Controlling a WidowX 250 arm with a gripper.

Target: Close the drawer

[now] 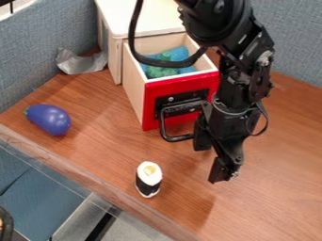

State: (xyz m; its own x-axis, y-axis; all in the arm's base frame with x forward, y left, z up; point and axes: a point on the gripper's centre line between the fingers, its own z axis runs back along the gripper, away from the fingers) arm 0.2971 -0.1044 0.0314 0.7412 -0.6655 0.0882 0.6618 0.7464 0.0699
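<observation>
The arm (242, 70) is black all over, with chunky rounded joints and silvery screws (265, 60). A thick black cable (131, 40) loops toward nine o'clock; a thinner one (266, 123) curves at three o'clock above the black, angular pincer (210, 162).

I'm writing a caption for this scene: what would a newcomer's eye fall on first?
Probably the open drawer's bright red front, above the middle, with the black arm coming in from the top edge. Next, perhaps, the purple toy eggplant at the left and the black-and-white toy sushi roll below the drawer.
</observation>
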